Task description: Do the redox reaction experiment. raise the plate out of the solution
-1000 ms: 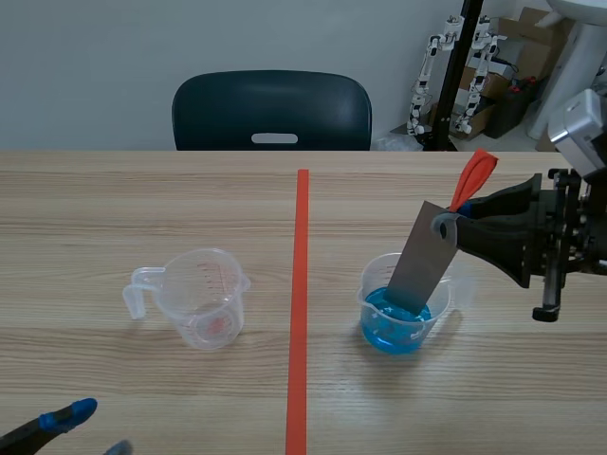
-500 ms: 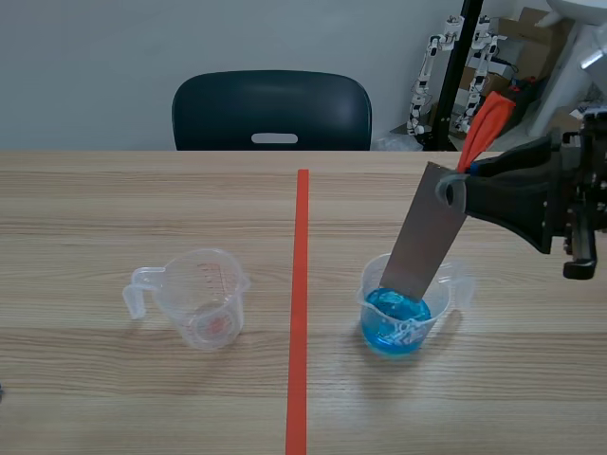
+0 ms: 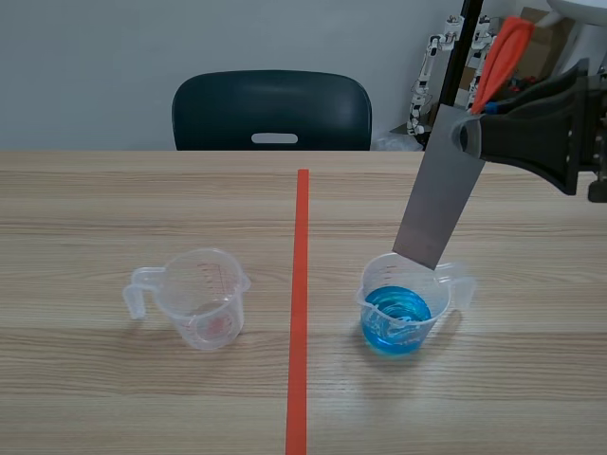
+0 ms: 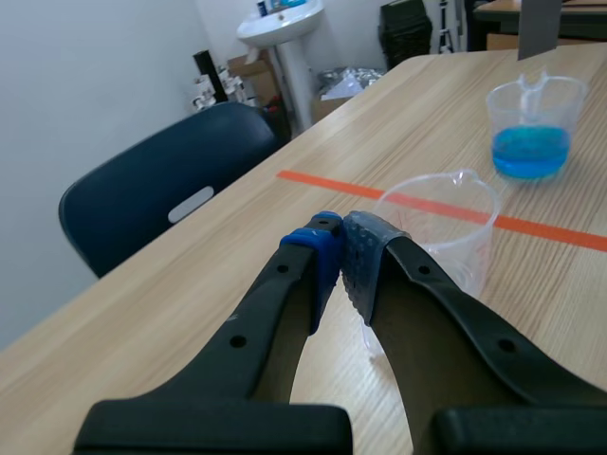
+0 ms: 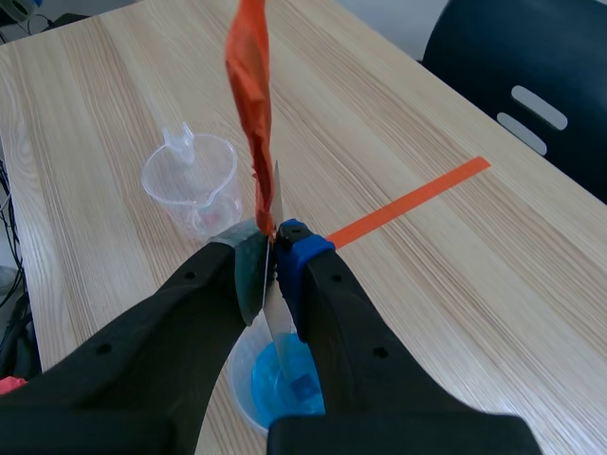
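Dark chair [image 3: 272, 110] against grey wall [image 3: 95, 66]

The table [image 3: 114, 398] is viewed wide from the robot's side, toward the chair [image 3: 271, 109]; it is skimmed low by the left wrist view and overlooked steeply, closely, by the right; the blue-filled cup [image 3: 396, 318] and empty cup [image 3: 201, 301] are shared by all.

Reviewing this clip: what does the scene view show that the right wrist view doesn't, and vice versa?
Scene view only: the plate hangs tilted, its flat grey face showing, lower edge out of the blue solution. Right wrist view only: the right end effector has both pads clamped on the plate, seen edge-on. Both: the orange tag, the empty beaker, the tape line.
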Robot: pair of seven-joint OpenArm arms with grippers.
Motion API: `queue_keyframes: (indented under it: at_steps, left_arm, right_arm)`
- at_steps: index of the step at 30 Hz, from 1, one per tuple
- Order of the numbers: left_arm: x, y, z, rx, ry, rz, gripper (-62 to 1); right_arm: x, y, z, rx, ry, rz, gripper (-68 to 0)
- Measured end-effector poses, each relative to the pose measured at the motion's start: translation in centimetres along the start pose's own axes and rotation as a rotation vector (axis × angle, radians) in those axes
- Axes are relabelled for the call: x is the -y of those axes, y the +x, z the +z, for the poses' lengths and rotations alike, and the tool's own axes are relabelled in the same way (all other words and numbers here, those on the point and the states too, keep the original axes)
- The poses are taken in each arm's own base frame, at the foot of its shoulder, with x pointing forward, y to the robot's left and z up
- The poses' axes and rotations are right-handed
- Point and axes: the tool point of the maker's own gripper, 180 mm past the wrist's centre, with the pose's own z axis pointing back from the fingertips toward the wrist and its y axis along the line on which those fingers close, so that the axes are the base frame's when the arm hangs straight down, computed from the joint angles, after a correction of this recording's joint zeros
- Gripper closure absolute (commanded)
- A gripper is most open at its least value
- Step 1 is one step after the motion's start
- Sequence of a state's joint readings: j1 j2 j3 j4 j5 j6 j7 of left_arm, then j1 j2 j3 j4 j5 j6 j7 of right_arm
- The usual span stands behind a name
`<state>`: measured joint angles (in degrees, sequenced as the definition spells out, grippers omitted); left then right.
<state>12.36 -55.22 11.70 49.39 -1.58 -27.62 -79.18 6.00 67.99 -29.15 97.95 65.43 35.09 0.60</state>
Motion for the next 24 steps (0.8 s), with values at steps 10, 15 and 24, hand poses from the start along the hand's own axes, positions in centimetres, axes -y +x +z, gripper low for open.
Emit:
queue_keyframes:
  at_steps: [10,15,24]
  left_arm:
    - [0.1,2.5,-8.2,0.014,-0.184,-0.027,-2.6]
    - [2.6,2.3,-11.7,0.012,-0.25,0.011,-2.5]
    - [5.6,0.9,-17.2,0.025,-0.249,0.09,-2.5]
  right_arm:
    - [0.2,2.3,0.2,0.018,-0.016,-0.011,-0.6]
    - [-0.2,3.7,0.5,0.014,-0.031,0.014,-0.6]
    - [-1.1,5.1,0.8,-0.004,-0.02,0.008,-0.6]
